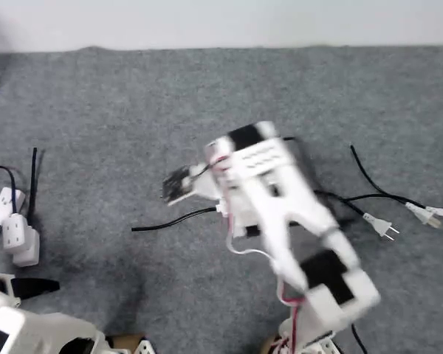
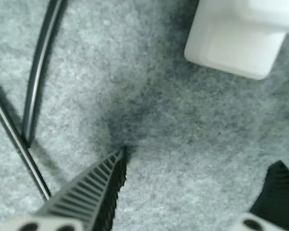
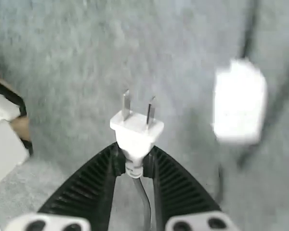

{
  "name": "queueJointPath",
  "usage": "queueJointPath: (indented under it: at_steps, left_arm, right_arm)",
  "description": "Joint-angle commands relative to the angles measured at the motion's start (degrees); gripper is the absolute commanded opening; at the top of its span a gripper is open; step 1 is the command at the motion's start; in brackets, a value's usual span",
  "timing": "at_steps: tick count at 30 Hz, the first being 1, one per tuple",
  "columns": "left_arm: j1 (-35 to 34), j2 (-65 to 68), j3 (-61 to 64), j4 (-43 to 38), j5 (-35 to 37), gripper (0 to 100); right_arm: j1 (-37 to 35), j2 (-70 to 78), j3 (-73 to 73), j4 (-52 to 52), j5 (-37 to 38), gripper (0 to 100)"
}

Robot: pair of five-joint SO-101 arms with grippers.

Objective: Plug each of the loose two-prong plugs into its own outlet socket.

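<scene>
1. Right gripper is clamped on a white plug, prongs out, blurred outlet socket near.
2. Left gripper gapes over grey carpet.
3. Two loose plugs lie right of centre in the high view; socket blocks at far left.

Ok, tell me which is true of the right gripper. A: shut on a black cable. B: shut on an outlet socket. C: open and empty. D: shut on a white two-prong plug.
D: the right gripper clamps the white two-prong plug by its body, prongs pointing away.
</scene>
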Motion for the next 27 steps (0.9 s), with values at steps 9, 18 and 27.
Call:
queueJointPath:
  at_steps: [9, 18, 27]
  left_arm:
    - [-1.93, 2.90, 3.30, -4.75, -0.26, 43]
    - [-1.14, 2.90, 3.12, -4.57, -0.26, 43]
    - [6.07, 2.37, -8.66, 10.11, 0.09, 43]
  right_arm:
    - [41.98, -12.44, -0.62, -12.00, 14.51, 0.9]
    - [51.74, 0.75, -0.88, -23.60, 12.13, 6.7]
    - [52.09, 0.92, -0.97, -20.79, 10.46, 28.1]
